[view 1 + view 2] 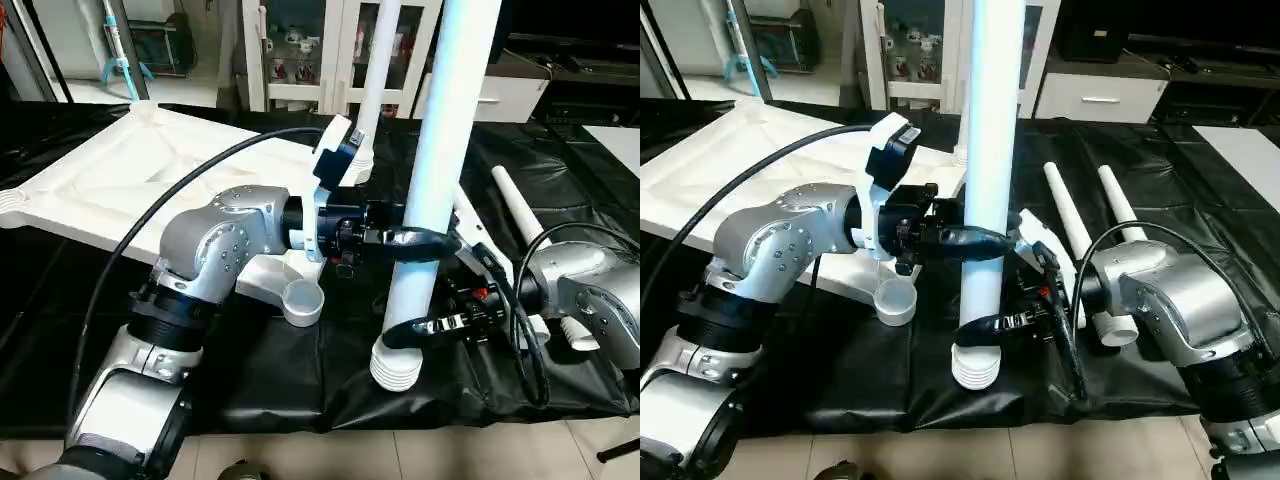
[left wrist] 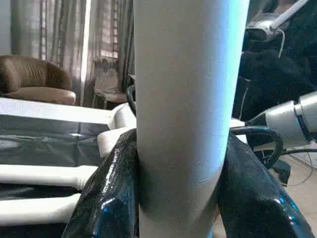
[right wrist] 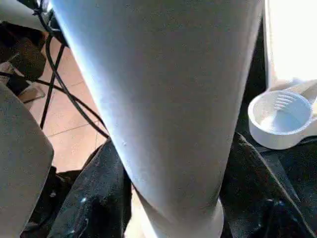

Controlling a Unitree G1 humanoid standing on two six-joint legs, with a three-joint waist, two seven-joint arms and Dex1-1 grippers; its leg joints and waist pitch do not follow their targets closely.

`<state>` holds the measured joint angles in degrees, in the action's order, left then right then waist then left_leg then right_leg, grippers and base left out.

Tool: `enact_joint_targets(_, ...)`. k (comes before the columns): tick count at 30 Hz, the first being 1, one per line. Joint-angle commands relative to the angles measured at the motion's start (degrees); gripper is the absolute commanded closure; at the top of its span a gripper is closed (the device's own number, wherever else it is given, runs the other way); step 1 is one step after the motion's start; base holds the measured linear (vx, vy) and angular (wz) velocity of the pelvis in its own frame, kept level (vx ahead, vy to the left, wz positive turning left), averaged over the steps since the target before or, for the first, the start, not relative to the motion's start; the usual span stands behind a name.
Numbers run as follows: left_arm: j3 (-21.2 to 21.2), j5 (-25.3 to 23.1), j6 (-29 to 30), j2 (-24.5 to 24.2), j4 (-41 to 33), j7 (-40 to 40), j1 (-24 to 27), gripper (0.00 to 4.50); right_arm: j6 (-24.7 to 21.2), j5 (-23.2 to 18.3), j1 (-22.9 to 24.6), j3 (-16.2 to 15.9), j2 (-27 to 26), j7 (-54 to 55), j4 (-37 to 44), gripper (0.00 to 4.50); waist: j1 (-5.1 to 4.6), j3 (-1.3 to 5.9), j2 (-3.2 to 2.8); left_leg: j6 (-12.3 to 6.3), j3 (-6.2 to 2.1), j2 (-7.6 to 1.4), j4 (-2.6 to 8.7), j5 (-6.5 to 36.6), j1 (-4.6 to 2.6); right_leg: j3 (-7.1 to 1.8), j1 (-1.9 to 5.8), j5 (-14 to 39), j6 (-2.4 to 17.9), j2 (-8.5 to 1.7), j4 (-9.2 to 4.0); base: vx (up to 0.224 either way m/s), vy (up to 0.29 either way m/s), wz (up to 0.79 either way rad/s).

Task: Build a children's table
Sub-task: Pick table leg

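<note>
The white table top (image 1: 150, 170) lies upside down, ribs up, on the left of the black-covered work table. One leg (image 1: 375, 90) stands in its far corner socket. A second white leg (image 1: 440, 180) is held upright in front, its ringed end in the air above the black cover beside the empty near corner socket (image 1: 303, 300). My left gripper (image 1: 425, 240) is shut around this leg at mid-height, fingers (image 2: 106, 198) pressed against both sides. Lower down, my right gripper (image 1: 985, 325) is shut on the same leg (image 3: 163, 99), with the socket (image 3: 280, 119) close by.
Two more legs (image 1: 1070, 215) (image 1: 1120, 205) lie side by side on the black cover to the right, behind my right arm. The work table's front edge (image 1: 300, 425) is near the held leg's foot. Cabinets (image 1: 300, 50) stand behind the table.
</note>
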<state>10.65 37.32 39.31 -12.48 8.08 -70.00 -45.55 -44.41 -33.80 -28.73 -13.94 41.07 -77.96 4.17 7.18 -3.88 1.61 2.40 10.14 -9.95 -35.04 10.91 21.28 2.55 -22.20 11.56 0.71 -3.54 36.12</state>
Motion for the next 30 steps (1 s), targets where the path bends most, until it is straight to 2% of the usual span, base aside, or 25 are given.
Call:
enact_joint_targets(1, 0.0, -1.7, -1.3, 0.3, 0.1, 1.4, -1.4, 2.70, -0.5, -0.1, -0.5, 1.0, 0.0, 0.1, -0.2, 2.50, 0.00, 4.43, 0.29, -1.75, -0.98, -3.30, 3.64, 5.4, -0.96, -2.59, 2.88, 5.3, 15.0, -4.85, -3.80, 0.000, 0.000, 0.00)
enact_joint_targets(2, -0.4, -0.9, -0.2, 0.4, 0.4, 1.4, -1.6, 2.14, -0.5, -0.1, -0.6, 1.1, -0.1, 0.1, -0.3, 2.51, 0.05, 4.48, 0.13, -1.80, -0.98, -3.29, 3.59, 5.2, -0.96, -2.59, 2.89, 4.7, 15.2, -4.88, -3.71, 0.000, 0.000, 0.00)
enact_joint_targets(3, -0.8, -0.4, 0.7, 0.4, 0.6, 1.5, -1.7, 2.00, -0.5, -0.1, -0.6, 1.3, -0.1, 0.2, -0.3, 2.51, 0.02, 4.46, 0.20, -1.85, -0.96, -3.30, 3.61, 5.3, -0.96, -2.59, 2.87, 4.6, 15.3, -4.87, -3.77, 0.000, 0.000, 0.00)
enact_joint_targets(6, -1.1, 0.2, 1.7, 0.3, 0.8, 1.6, -2.0, 1.94, -0.4, -0.1, -0.6, 1.5, -0.1, 0.4, -0.4, 2.53, -0.01, 4.50, 0.13, -1.78, -1.01, -3.31, 3.61, 5.5, -0.94, -2.56, 2.96, 4.5, 15.4, -4.93, -3.73, 0.000, 0.000, 0.00)
enact_joint_targets(7, -1.9, 0.9, 2.3, 0.4, 1.0, 2.0, -2.2, 1.64, -0.4, -0.4, -0.6, 2.2, -0.3, 0.9, -0.6, 2.60, 0.06, 4.51, -0.12, -1.71, -1.04, -3.33, 3.60, 5.6, -0.99, -2.55, 2.89, 4.4, 15.5, -4.91, -3.72, 0.000, 0.000, 0.00)
enact_joint_targets(11, -2.6, 1.0, 2.0, 0.5, 1.6, 2.3, -2.3, 1.52, -0.6, -1.0, -0.4, 3.6, -0.6, 2.0, -0.7, 2.62, 0.06, 4.54, -0.09, -1.55, -1.01, -3.21, 3.58, 5.7, -1.00, -2.53, 2.93, 4.0, 15.7, -4.79, -3.76, 0.000, 0.000, 0.00)
enact_joint_targets(12, -2.8, 1.0, 1.8, 0.5, 1.7, 2.4, -2.3, 1.24, -0.6, -1.2, -0.3, 3.9, -0.7, 2.2, -0.7, 2.62, 0.07, 4.52, -0.15, -1.53, -1.04, -3.22, 3.59, 5.7, -0.96, -2.54, 3.00, 3.9, 15.7, -4.85, -3.73, 0.000, 0.000, 0.00)
enact_joint_targets(13, -3.2, 1.0, 1.1, 0.5, 1.9, 2.5, -2.2, 1.16, -0.5, -1.2, -0.2, 4.3, -0.7, 2.6, -0.8, 2.62, 0.10, 4.52, -0.41, -1.50, -1.09, -3.22, 3.60, 5.8, -0.95, -2.51, 2.97, 4.0, 15.7, -4.84, -3.70, 0.000, 0.000, 0.00)
enact_joint_targets(16, -5.6, 1.8, 0.4, 1.3, 3.1, 4.5, -2.2, 1.16, 0.3, -0.9, 0.2, 5.5, -0.7, 4.1, -1.4, 2.63, 0.05, 4.53, -0.28, -1.21, -1.04, -3.15, 3.56, 6.4, -0.95, -2.51, 3.03, 4.1, 15.9, -4.84, -3.89, 0.000, 0.000, 0.00)
enact_joint_targets(19, -9.2, 4.0, 0.6, 1.2, 4.0, 5.3, -2.0, 1.16, 3.0, 1.9, -0.4, 8.1, -2.3, 10.1, -5.4, 2.63, 0.02, 4.57, -0.33, -0.85, -1.05, -3.09, 3.58, 6.6, -0.96, -2.45, 3.00, 4.7, 15.7, -4.80, -3.87, 0.000, 0.000, 0.00)
enact_joint_targets(20, -9.8, 4.4, 0.7, 1.0, 4.0, 5.4, -1.9, 1.16, 3.7, 2.7, -0.7, 8.8, -2.9, 11.9, -6.6, 2.63, 0.08, 4.58, -0.57, -0.61, -1.09, -3.12, 3.59, 6.5, -0.99, -2.46, 2.92, 4.7, 15.6, -4.89, -3.90, 0.000, 0.000, 0.00)
enact_joint_targets(21, -11.5, 5.3, 1.0, 0.3, 4.1, 5.7, -1.5, 1.16, 5.7, 4.3, -1.2, 10.2, -4.1, 15.6, -9.1, 2.63, -0.09, 4.66, -0.47, 0.16, -1.10, -3.03, 3.68, 6.6, -1.11, -2.33, 2.87, 5.2, 15.5, -4.81, -3.90, 0.000, 0.000, 0.00)
enact_joint_targets(24, -12.6, 5.8, 1.4, -0.5, 4.1, 5.8, -1.1, 1.16, 6.7, 5.0, -1.5, 11.4, -5.1, 18.3, -10.8, 2.64, -0.42, 4.58, -0.47, 0.78, -1.00, -2.82, 3.71, 7.2, -1.09, -2.28, 2.81, 5.4, 15.5, -4.58, -3.89, 0.000, 0.000, 0.00)
enact_joint_targets(26, -13.2, 4.7, 0.6, -2.1, 4.4, 6.0, -0.2, 1.16, 7.4, 5.3, -1.4, 12.9, -6.2, 21.0, -11.6, 2.64, -0.58, 4.53, -0.47, 0.40, -1.01, -2.89, 3.77, 7.1, -1.02, -2.37, 2.85, 5.1, 15.2, -4.61, -3.82, 0.000, 0.000, 0.00)
enact_joint_targets(27, -12.2, 1.1, -2.0, -3.9, 5.7, 6.9, 0.6, 1.16, 7.6, 5.4, -1.0, 14.2, -7.2, 23.4, -11.8, 2.64, -0.45, 4.56, -0.17, -0.02, -1.08, -2.98, 3.81, 6.6, -1.03, -2.35, 2.89, 5.2, 14.7, -4.72, -3.80, 0.000, 0.000, 0.00)
enact_joint_targets(28, -8.9, -7.1, -8.5, -6.2, 9.3, 10.7, 1.1, 1.16, 7.9, 5.6, -0.4, 16.1, -8.8, 27.6, -12.2, 2.64, -0.67, 4.35, 0.53, -0.74, -1.10, -2.97, 3.98, 6.5, -0.83, -2.43, 2.78, 6.6, 13.1, -4.58, -4.45, 0.000, 0.000, 0.00)
enact_joint_targets(29, -8.0, -9.4, -10.3, -6.8, 10.4, 11.8, 1.2, 0.99, 8.0, 5.7, -0.2, 16.6, -9.2, 28.7, -12.3, 2.64, -0.70, 4.48, 0.04, -0.18, -1.09, -2.85, 3.99, 6.8, -1.08, -2.44, 2.83, 8.0, 11.8, -4.59, -4.09, 0.000, 0.000, 0.00)
enact_joint_targets(30, 0.0, -22.1, -21.4, -11.1, 17.2, 14.3, 1.4, 0.99, 8.1, 5.7, 1.3, 17.8, -10.8, 32.0, -11.9, 2.64, -0.66, 4.40, -0.01, -0.29, -1.18, -2.98, 4.08, 6.5, -1.06, -2.53, 2.73, 8.7, 10.8, -4.66, -4.57, 0.000, 0.000, 0.00)
